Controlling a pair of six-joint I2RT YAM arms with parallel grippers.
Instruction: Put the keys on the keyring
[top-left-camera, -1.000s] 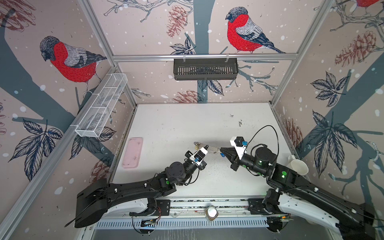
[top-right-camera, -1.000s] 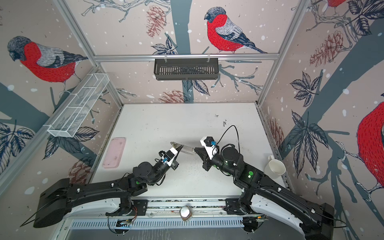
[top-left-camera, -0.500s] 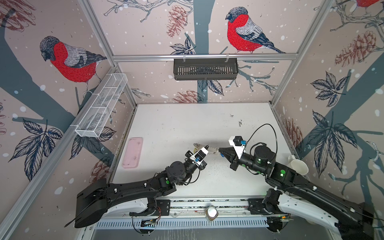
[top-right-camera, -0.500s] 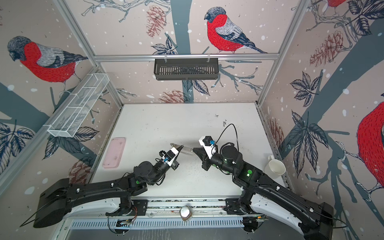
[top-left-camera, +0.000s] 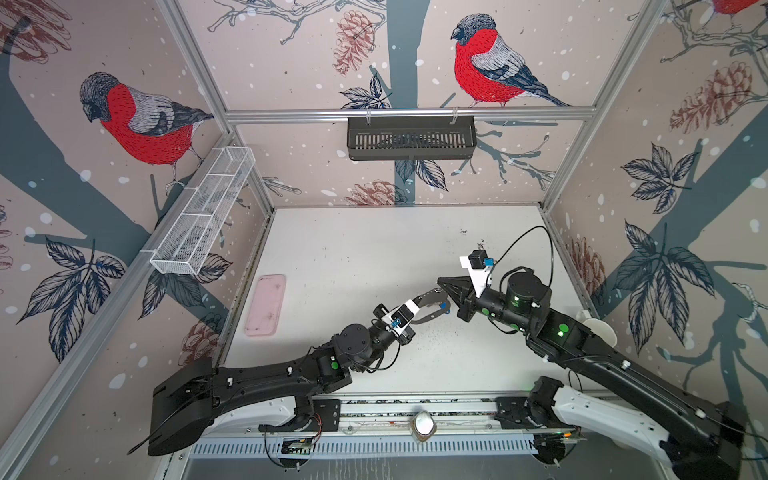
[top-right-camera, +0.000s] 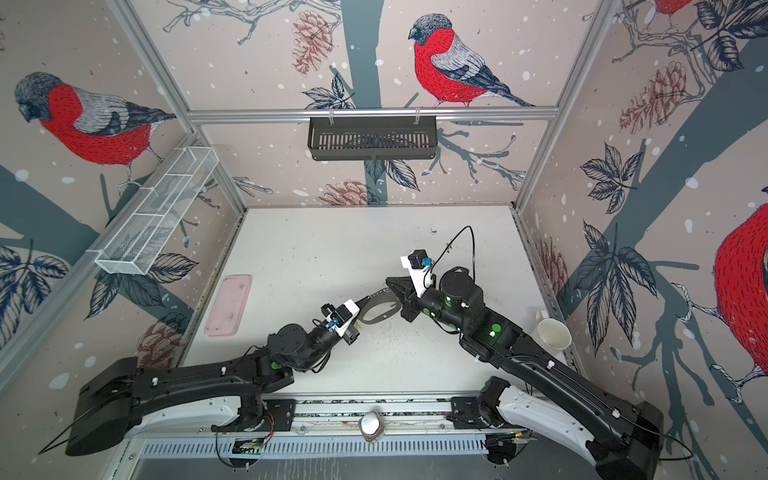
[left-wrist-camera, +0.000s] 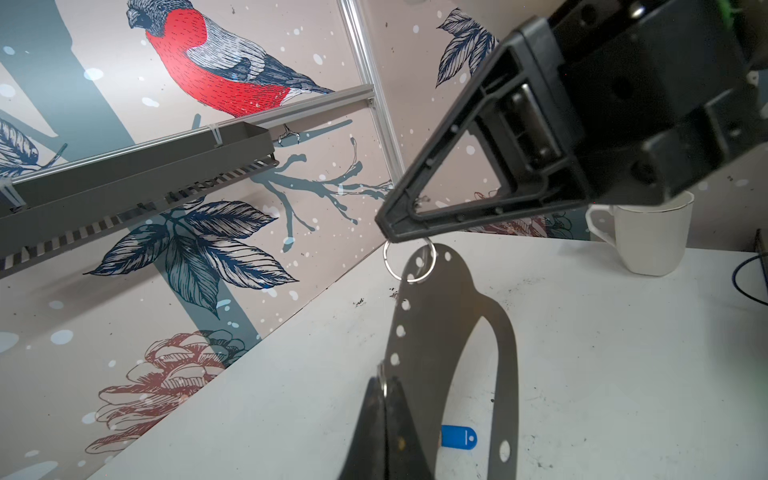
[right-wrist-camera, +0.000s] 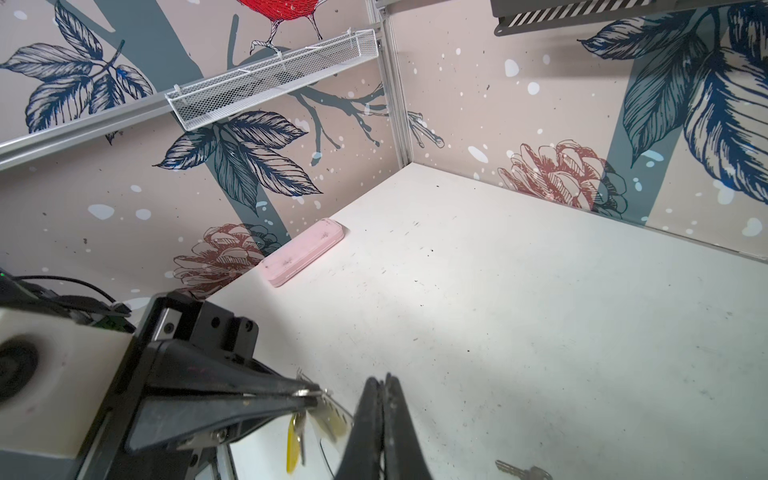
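Note:
The keyring (left-wrist-camera: 432, 332), a dark grey oval plate with a big cutout, hangs above the table (top-left-camera: 374, 249) between both arms in both top views. My left gripper (left-wrist-camera: 384, 380) is shut on its holed edge. A key with a yellow tag (right-wrist-camera: 293, 449) dangles by the left gripper (right-wrist-camera: 313, 392). At the plate's far end my right gripper (left-wrist-camera: 388, 232) is shut on a little metal ring (left-wrist-camera: 409, 270). Its shut jaws show in the right wrist view (right-wrist-camera: 384, 380). A key with a blue tag (left-wrist-camera: 457, 437) lies on the table under the plate; its silver blade (right-wrist-camera: 521, 471) shows.
A pink tray (top-left-camera: 266, 305) lies at the table's left edge. A white mug (top-right-camera: 555, 332) stands at the right edge, close behind the right arm. A black basket (top-left-camera: 411, 137) hangs on the back wall and a white wire basket (top-left-camera: 203, 220) on the left wall.
The keyring has turned and now shows its dark face and cutout; both grippers stay shut. The right gripper has moved up and toward the back wall.

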